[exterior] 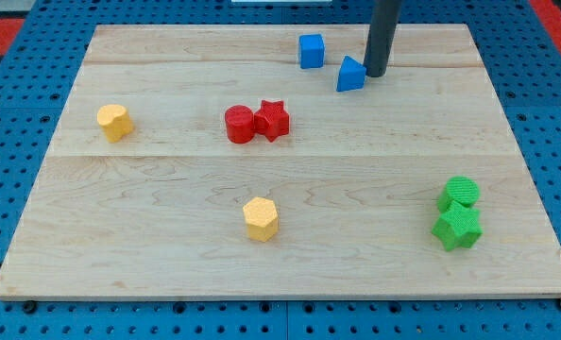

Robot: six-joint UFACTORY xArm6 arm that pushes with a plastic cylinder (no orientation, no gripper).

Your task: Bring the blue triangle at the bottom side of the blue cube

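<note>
Our tip (376,75), bare rod, nothing clamped, touches triangle (350,75) near desk's top edge, right of cube (311,50); light, rigid, slides; push its right face.

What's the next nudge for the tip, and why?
Probably a short push toward the view's left. My tip sits right beside the blue triangle, on its right side. The triangle lies below and to the right of the blue cube, so sliding it leftward should bring it under the cube's bottom side.
</note>
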